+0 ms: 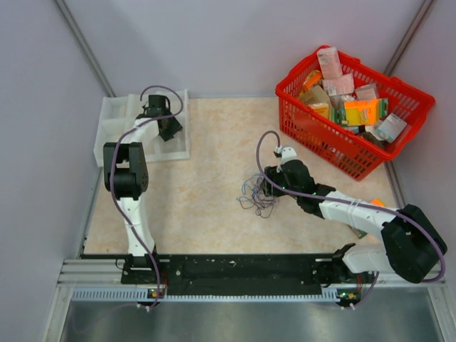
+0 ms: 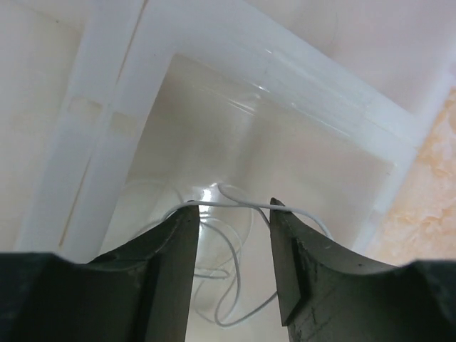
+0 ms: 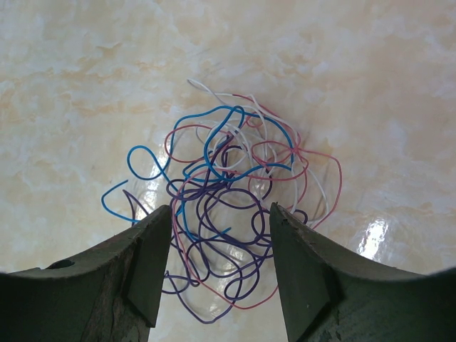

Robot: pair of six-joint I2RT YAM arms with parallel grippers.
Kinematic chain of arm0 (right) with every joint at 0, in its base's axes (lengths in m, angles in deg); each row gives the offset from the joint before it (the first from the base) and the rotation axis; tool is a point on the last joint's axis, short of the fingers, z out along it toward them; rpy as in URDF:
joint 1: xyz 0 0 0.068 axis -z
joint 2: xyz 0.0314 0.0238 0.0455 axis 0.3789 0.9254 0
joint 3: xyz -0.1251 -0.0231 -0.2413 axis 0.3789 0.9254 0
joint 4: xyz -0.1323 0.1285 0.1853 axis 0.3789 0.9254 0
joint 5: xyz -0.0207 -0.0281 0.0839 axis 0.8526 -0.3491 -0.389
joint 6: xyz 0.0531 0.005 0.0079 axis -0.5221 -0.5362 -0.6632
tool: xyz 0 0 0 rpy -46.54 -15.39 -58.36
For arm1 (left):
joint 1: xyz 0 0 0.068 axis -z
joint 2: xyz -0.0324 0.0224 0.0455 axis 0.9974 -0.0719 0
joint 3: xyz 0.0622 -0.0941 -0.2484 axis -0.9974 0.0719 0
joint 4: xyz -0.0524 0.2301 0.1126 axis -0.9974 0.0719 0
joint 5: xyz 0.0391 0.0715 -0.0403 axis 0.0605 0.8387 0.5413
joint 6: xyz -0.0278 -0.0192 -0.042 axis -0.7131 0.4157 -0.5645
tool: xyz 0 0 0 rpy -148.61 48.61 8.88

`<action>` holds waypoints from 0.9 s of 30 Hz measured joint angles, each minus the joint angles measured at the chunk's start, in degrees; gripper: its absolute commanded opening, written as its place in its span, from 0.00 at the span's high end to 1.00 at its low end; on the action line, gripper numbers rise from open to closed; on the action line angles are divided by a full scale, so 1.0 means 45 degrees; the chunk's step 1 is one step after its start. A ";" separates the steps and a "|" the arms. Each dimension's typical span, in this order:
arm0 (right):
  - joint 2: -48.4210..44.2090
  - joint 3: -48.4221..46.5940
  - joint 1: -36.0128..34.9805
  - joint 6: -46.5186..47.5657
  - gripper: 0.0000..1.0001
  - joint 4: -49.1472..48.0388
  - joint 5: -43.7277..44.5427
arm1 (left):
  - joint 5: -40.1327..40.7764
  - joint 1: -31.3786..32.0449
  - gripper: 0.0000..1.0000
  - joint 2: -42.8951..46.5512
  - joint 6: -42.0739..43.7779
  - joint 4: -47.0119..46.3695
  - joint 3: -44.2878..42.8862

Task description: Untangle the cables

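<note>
The knot of cables lies on the table, with blue, purple, pink and white wires all mixed up. The right gripper hangs just over it with its 2 fingers apart, holding nothing. 1 white wire is far off in the clear tray. It lies across the tips of the left gripper, which is open too. I think that wire is being put away. Next, the right gripper should pinch 1 loose loop and pull gently.
</note>
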 measured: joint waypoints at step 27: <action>-0.0015 0.0000 0.0000 -0.0015 0.43 -0.0010 -0.0219 | 0.0879 0.0219 0.48 0.0432 -0.4702 0.3793 -0.2905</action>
